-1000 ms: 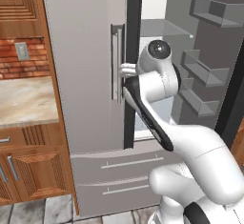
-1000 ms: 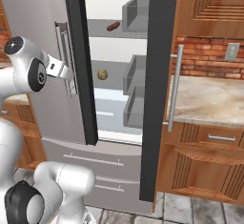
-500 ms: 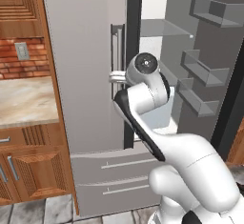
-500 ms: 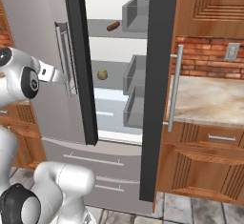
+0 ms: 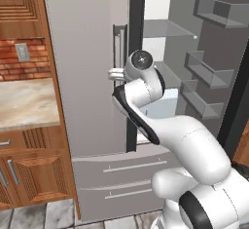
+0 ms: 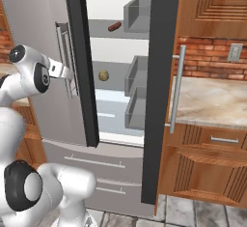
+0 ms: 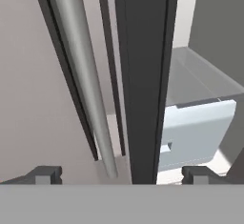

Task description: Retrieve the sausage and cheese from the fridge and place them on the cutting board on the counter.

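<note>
The fridge [image 6: 43,37] has its left door shut and its right door [image 6: 161,91] swung open. The sausage [image 6: 114,26] lies on the upper shelf. On the middle shelf sits a small round tan item [image 6: 103,75]; I cannot tell whether it is the cheese. My gripper [image 6: 67,74] [image 5: 114,73] hovers open in front of the left door's bar handle [image 7: 83,75]. In the hand view, the gripper [image 7: 121,173] has the handle and the door's black edge between its wide-set fingertips, with nothing held. The cutting board is out of view.
The counter [image 5: 24,101] lies left of the fridge over wooden cabinets, and another stretch of the counter [image 6: 212,100] lies to the right behind the open door. Door bins [image 5: 204,72] line the open door. A pale drawer [image 7: 195,132] sits low inside the fridge.
The wrist has swung a little to the left beside the left door's handle. The jaws have stayed open, and the fridge doors and food have not moved.
</note>
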Motion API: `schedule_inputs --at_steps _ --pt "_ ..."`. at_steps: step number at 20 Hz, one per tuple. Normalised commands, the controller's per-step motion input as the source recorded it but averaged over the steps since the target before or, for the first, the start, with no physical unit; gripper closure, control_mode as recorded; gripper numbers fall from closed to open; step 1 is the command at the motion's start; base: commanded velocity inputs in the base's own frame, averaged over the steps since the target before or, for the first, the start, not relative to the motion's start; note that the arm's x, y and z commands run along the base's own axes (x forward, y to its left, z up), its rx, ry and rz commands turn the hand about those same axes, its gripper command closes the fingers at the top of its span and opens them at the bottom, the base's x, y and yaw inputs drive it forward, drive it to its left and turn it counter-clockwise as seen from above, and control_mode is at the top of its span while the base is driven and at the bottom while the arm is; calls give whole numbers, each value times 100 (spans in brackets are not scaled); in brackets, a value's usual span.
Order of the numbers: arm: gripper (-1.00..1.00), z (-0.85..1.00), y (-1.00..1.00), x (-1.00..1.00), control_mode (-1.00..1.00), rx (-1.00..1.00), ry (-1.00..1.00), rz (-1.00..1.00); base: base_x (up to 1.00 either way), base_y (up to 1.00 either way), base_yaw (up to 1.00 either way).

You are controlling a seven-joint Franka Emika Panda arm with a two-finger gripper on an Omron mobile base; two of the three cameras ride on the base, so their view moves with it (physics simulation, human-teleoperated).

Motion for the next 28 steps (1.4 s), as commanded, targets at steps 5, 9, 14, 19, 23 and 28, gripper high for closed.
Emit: schedule_inputs --at_steps 5,9,14,19,23,28 --pt "-100 -19 18 48 -100 -3 0 0 0 0 0" --pt "-100 -17 21 35 -100 -2 0 0 0 0 0" --pt "-100 -16 2 54 -100 0 1 0 0 0 0" --pt "-100 -15 0 61 -100 0 0 0 0 0 0" --pt "100 -32 3 39 -100 0 0 0 0 0 0" --pt "100 -27 3 19 -100 0 0 0 0 0 0"
